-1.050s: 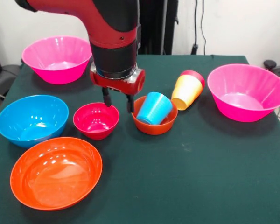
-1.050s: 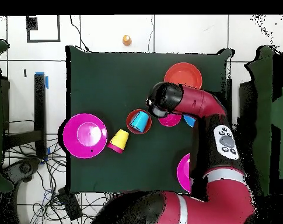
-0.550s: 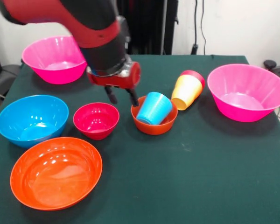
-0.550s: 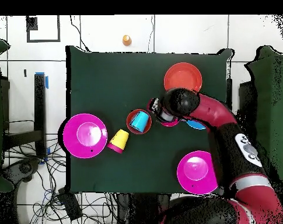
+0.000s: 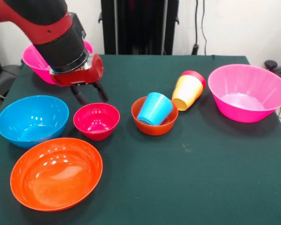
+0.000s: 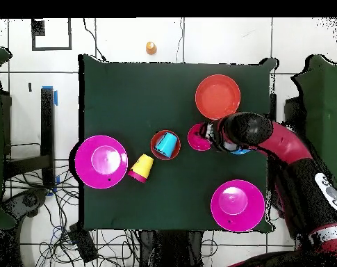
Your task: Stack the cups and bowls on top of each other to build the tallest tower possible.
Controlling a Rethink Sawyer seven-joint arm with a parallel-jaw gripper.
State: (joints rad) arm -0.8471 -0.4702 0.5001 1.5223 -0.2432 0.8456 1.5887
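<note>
The gripper [image 5: 89, 93] is hanging above the table, its two dark fingers spread apart and holding nothing, just behind the crimson bowl [image 5: 96, 121]. The arm [image 5: 51, 28] is reaching in from the upper left of the front view and covering part of a pink bowl [image 5: 30, 58] at the far corner.

The crimson bowl is sitting upright, with the blue bowl [image 5: 32, 120] just beside it on the left and the wide orange bowl [image 5: 56, 173] lying nearer the camera. On its other side, the small orange bowl [image 5: 154, 123] is holding the blue cup [image 5: 154, 108], which is leaning tilted inside it with its base facing down into the bowl.

Further right, the yellow cup [image 5: 187, 92] is lying on its side with a red cup [image 5: 196, 75] nested on its far end. The second pink bowl [image 5: 248, 92] is standing upright near the right edge. In the overhead view a small orange thing [image 6: 151, 47] is resting on the floor beyond the table [image 6: 129, 90].
</note>
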